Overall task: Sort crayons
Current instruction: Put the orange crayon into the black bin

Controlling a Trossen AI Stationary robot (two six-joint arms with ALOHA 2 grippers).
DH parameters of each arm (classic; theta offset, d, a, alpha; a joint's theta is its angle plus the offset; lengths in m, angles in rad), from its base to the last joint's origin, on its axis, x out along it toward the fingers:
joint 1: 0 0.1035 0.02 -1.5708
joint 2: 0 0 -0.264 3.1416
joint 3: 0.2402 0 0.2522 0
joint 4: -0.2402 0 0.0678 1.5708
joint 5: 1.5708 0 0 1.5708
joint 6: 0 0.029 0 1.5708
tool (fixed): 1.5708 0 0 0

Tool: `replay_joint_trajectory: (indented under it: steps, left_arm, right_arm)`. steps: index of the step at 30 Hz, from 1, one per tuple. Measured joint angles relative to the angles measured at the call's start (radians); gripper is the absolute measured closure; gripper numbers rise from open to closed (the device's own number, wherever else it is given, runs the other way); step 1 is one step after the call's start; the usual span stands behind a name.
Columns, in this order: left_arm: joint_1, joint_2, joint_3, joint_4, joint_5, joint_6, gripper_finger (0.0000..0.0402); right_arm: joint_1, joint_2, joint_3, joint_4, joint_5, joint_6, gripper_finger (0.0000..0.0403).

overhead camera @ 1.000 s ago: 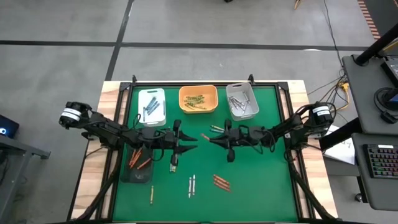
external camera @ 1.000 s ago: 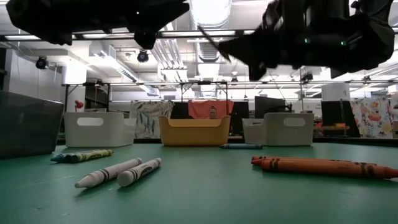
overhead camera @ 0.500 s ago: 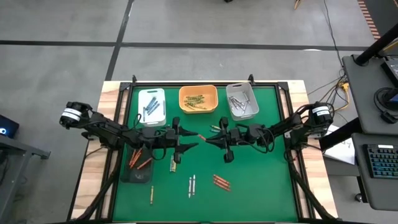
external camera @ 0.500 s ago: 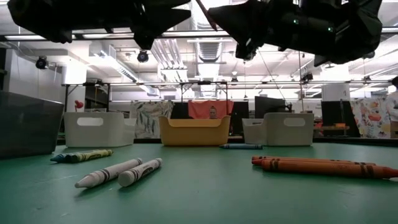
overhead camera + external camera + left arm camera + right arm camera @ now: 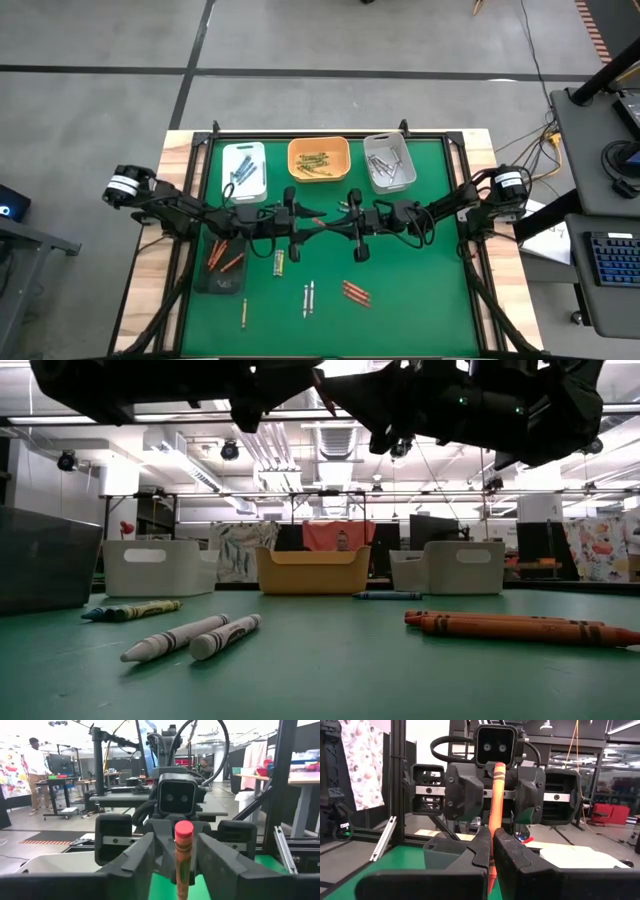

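1. The right end effector [image 5: 333,222] is clamped on a red-orange crayon [image 5: 495,805], held in the air above the middle of the green worktop [image 5: 420,290]; the right wrist view shows its two fingers [image 5: 479,851] pressed together on the stick
2. The left end effector [image 5: 312,225] faces it tip to tip, its fingers [image 5: 134,862] apart on either side of the same crayon's free end [image 5: 183,855], with gaps visible in the left wrist view; it is not gripping
3. Both arms stretch high and level from the worktop's sides toward the centre, meeting in one line in the high view
4. The low view shows both end effectors as dark shapes well above the mat, and loose crayons lying on it: two grey-white ones [image 5: 190,636], a yellow-olive one [image 5: 130,610], a dark blue one [image 5: 385,596] and red-orange ones [image 5: 510,626]
5. The high view shows those loose sticks spread in front of the arms, plus a yellow-olive one [image 5: 280,262] just below the left end effector
6. Along the far edge stand three trays: a white tray [image 5: 258,160] with dark blue-grey crayons, an orange tray [image 5: 294,152] with yellow-olive ones, and a grey tray [image 5: 372,150] with grey-white ones
7. A dark tray [image 5: 205,280] at the left side holds red-orange crayons
8. In the left wrist view a person [image 5: 35,770] stands far off in the room
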Motion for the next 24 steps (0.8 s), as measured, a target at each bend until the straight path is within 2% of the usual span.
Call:
replay_joint_trajectory:
  steps: [8,10,16,20,22,24]
  left_arm:
    - [-0.001,-0.002,-0.002,0.001,-0.042,-0.007,0.0384]
    - [-0.001,-0.003,-0.002,0.0,-0.042,-0.011,0.0393]
    - [-0.005,-0.023,-0.002,-0.034,-0.044,-0.041,0.0389]
    - [-0.007,-0.104,0.011,-0.237,-0.044,-0.116,0.0398]
    - [-0.007,-0.164,0.045,-0.43,-0.052,-0.192,0.0398]
    - [-0.007,-0.223,0.104,-0.713,-0.069,-0.31,0.0398]
  right_arm:
    - [-0.001,0.0,0.0,0.0,0.038,0.034,0.0382]
    - [-0.002,-0.001,0.0,0.0,0.04,0.054,0.0367]
    - [-0.002,-0.014,0.0,-0.022,0.092,0.096,0.0308]
    - [-0.002,-0.061,-0.001,-0.146,0.176,0.097,0.028]
    - [-0.002,-0.091,0.0,-0.213,0.218,0.097,0.0272]
    - [-0.002,-0.121,0.004,-0.287,0.249,0.099,0.0266]
